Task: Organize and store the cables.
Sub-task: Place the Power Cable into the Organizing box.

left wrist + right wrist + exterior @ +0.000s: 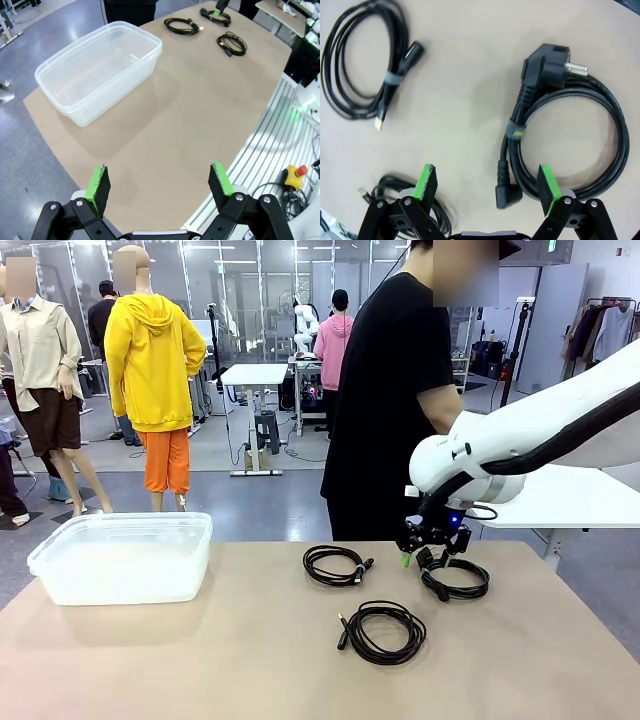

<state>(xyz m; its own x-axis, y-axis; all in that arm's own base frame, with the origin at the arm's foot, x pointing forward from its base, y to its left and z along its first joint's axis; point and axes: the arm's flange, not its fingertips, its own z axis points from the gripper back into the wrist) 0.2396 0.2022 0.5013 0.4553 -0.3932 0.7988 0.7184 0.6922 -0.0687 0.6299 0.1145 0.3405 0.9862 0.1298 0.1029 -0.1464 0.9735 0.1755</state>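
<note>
Three coiled black cables lie on the tan table: one (pixel 337 565) at centre, one (pixel 383 631) nearer me, and a thicker power cord (pixel 456 578) on the right. My right gripper (pixel 421 557) hangs open just above the left edge of that power cord. In the right wrist view the power cord (pixel 517 131), with its round plug, lies partly between my open right gripper (pixel 486 182) fingers, not gripped. A thinner coil (pixel 394 80) lies upper left, another coil (pixel 390 182) at lower left. My left gripper (pixel 159 181) is open, high over the table's near side, holding nothing.
A clear, empty plastic tub (pixel 120 575) stands at the table's left; the left wrist view shows the tub (pixel 115 97) with the cables (pixel 182 26) beyond it. A person in a black shirt (pixel 385 410) stands at the far edge behind the right arm.
</note>
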